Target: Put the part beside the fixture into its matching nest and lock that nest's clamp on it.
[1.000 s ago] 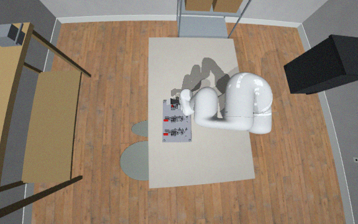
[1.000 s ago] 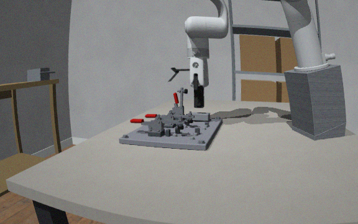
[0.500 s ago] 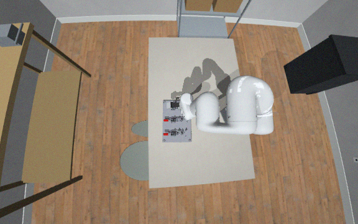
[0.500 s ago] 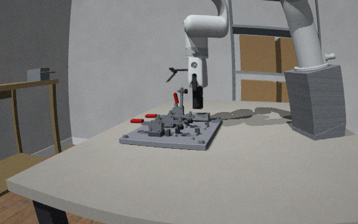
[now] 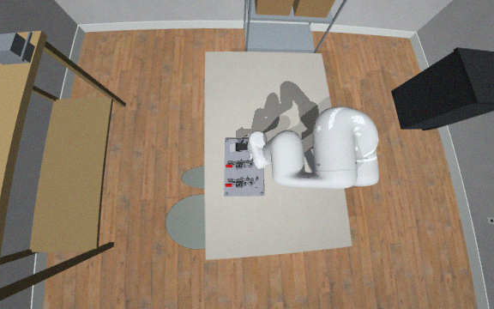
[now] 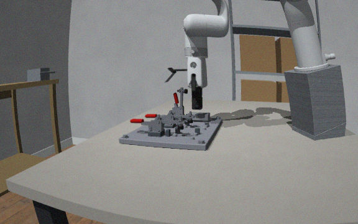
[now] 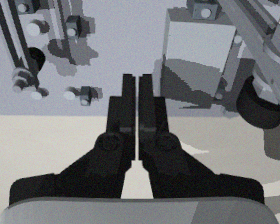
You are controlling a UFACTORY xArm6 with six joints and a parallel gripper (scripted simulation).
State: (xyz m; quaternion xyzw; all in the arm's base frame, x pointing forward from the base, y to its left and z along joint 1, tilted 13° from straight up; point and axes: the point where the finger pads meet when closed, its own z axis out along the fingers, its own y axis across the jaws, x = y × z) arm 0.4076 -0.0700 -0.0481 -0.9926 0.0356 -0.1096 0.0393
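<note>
The fixture plate (image 5: 247, 194) (image 6: 163, 144) (image 7: 123, 30) carries three nests. The part, a grey block (image 6: 202, 117) (image 7: 198, 42), lies in the far nest, between small blocks; gaps and exact flatness cannot be told. That nest's clamp stands open: its bar (image 6: 181, 97) is upright, its red handle (image 6: 176, 98) is raised, and its black-tipped spindle (image 7: 263, 102) shows at the right in the wrist view. My gripper (image 6: 197, 107) (image 7: 136, 92) is shut and empty, above the plate's edge and beside the part in the wrist view. In the top view the arm hides the fingertips.
The middle clamp's red handle (image 5: 229, 166) (image 6: 150, 116) and the near clamp's red handle (image 5: 228, 185) (image 6: 137, 121) lie low, with their bars down. Small blocks and pads of the neighbouring nest stand at the left in the wrist view. The plate sits on the pale table (image 5: 273, 223) (image 6: 179, 180).
</note>
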